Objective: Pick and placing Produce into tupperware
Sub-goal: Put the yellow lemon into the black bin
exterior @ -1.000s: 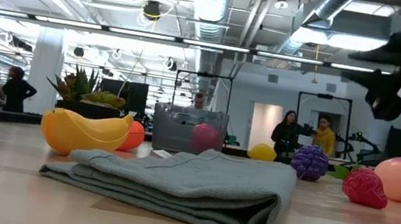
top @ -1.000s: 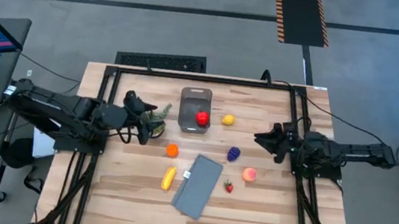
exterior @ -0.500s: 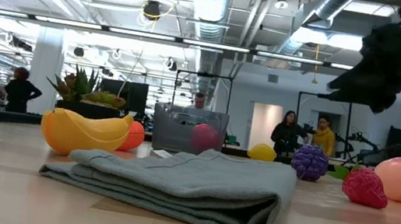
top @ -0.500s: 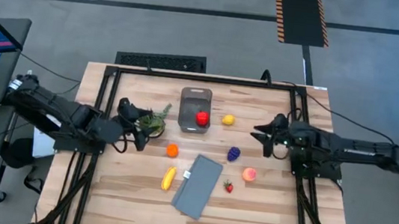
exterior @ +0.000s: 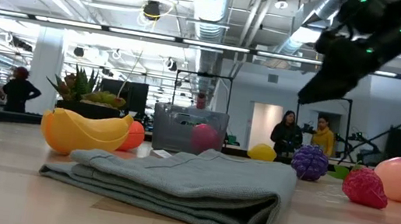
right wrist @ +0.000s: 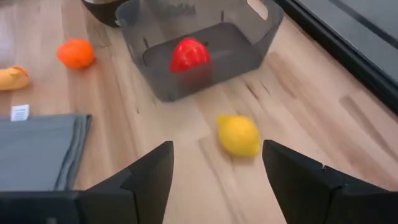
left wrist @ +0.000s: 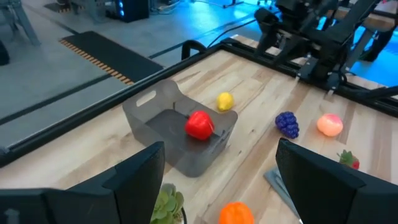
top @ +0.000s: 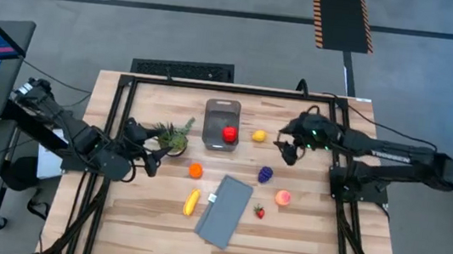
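**Right gripper open above lemon; one red fruit in tub**

Wooden table [top: 299, 238] with a black frame stands on a grey floor; people stand in the room beyond.

Tupperware [top: 221, 126], a clear-grey tub, sits near the far middle of the table and holds a red fruit [top: 229, 133]. Just to its right lies the lemon [top: 259, 136], apart from the tub wall.

Right gripper [top: 286, 147] hangs above the table beside the lemon, its fingers [right wrist: 305, 180] spread apart with nothing between them; the lemon shows ahead of the gap in the right wrist view.

Left gripper [top: 150, 148] waits near the table's left edge, beside the potted plant, fingers apart and empty.

Remaining produce lies loose on the table: orange [top: 195, 170], banana [top: 191, 202], purple grapes [top: 265, 174], peach [top: 283, 198], strawberry [top: 259, 211]. A folded grey cloth [top: 225, 211] lies between banana and strawberry.
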`<move>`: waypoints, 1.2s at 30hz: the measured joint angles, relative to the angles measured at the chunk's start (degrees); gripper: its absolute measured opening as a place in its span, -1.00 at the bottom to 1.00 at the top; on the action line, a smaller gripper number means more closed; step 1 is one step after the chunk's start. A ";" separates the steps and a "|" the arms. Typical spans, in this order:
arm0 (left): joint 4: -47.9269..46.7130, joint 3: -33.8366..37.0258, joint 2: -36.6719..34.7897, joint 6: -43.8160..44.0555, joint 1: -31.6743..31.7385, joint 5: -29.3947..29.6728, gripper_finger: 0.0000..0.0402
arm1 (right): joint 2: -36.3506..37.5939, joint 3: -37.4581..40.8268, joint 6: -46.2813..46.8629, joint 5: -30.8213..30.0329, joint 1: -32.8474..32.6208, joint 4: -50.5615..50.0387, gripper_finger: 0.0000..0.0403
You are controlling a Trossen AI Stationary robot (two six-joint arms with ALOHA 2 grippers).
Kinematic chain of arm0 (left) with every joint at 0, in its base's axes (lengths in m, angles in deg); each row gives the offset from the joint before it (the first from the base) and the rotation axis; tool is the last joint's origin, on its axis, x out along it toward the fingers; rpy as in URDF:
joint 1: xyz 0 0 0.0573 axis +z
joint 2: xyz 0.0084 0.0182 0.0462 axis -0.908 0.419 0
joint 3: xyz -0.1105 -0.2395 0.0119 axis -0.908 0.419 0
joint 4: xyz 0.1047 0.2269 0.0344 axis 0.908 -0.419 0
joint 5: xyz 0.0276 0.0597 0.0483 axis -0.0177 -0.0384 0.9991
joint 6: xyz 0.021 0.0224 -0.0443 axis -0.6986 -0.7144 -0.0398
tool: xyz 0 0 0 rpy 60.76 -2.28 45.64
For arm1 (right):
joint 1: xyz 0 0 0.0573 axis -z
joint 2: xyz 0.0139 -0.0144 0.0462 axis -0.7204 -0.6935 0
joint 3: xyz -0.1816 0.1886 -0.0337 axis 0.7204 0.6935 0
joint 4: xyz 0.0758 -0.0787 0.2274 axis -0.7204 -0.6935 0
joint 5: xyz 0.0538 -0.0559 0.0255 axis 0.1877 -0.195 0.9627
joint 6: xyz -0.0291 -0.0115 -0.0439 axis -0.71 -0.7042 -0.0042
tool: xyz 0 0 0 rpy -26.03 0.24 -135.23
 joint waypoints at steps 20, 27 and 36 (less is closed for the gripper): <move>-11.93 -0.04 0.17 19.41 -11.48 9.80 0.47 | -27.11 -20.89 -25.63 10.67 10.51 -16.63 0.35; -11.98 -0.04 0.17 20.11 -11.77 10.00 0.47 | -33.78 -25.25 -26.61 10.69 9.48 -18.40 0.35; -12.01 -0.04 0.17 20.13 -11.75 10.00 0.47 | -38.28 -26.72 -28.98 11.96 8.14 -19.30 0.35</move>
